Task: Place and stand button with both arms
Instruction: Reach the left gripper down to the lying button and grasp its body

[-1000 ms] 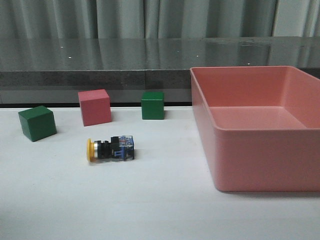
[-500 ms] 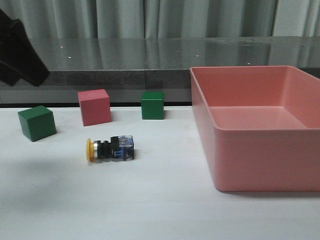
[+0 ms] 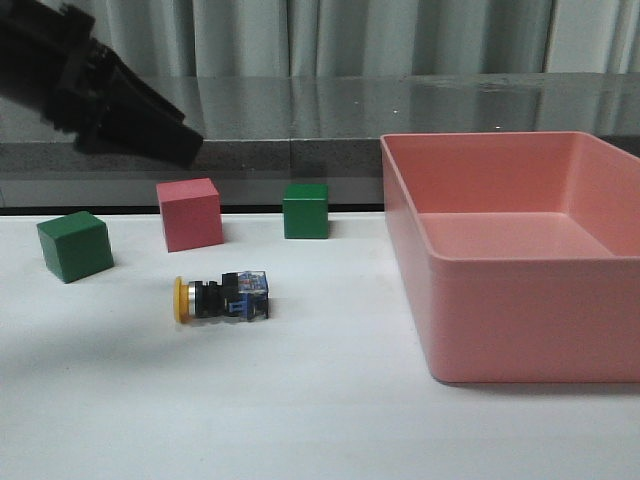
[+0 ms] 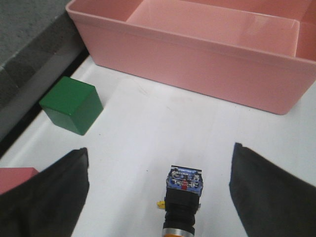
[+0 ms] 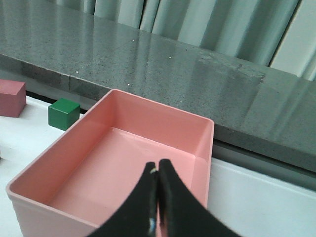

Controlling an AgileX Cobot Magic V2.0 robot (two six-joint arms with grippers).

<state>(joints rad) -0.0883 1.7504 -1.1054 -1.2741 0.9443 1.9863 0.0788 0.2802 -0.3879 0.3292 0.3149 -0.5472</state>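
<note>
The button point(image 3: 221, 298) lies on its side on the white table, yellow cap to the left, blue base to the right. In the left wrist view the button point(image 4: 184, 195) lies between my spread fingers, blue base away from the camera. My left gripper point(image 4: 160, 192) is open and holds nothing; its arm point(image 3: 95, 95) shows at the upper left of the front view, above the table. My right gripper point(image 5: 158, 170) is shut and empty, held up in front of the pink bin point(image 5: 113, 168); it does not show in the front view.
A large pink bin point(image 3: 520, 300) stands on the right. A pink cube point(image 3: 189, 214) and two green cubes point(image 3: 74, 246) point(image 3: 305, 210) stand behind the button. A grey ledge point(image 3: 300, 150) and curtains close the back.
My left arm has come further into the front view from the upper left, reaching right above the cubes. The button and cubes have not moved.
</note>
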